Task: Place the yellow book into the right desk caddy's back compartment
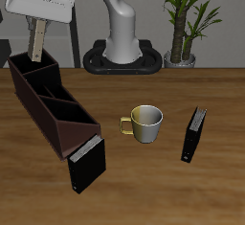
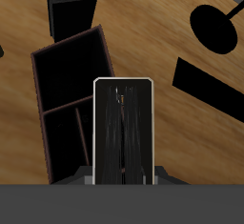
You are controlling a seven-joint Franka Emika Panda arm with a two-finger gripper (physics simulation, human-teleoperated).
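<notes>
Brown wood-grain worktop [image 1: 191, 195] filling most of the scene. Beyond its far edge, a pale grey wall [image 1: 220, 37] and a green potted plant [image 1: 188, 18]. Even, soft light throughout.

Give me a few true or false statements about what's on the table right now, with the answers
1. The gripper holds the yellow book above the right desk caddy. True.
2. The yellow book already sits inside the back compartment. False: it hangs over it, in the gripper.
3. The mug lies tipped on its side. False: it stands upright.
4. A black book lies by the caddy's end nearest the table's front edge. True.
5. The other black book is inside the caddy. False: it is on the table to the right of the mug.
</notes>
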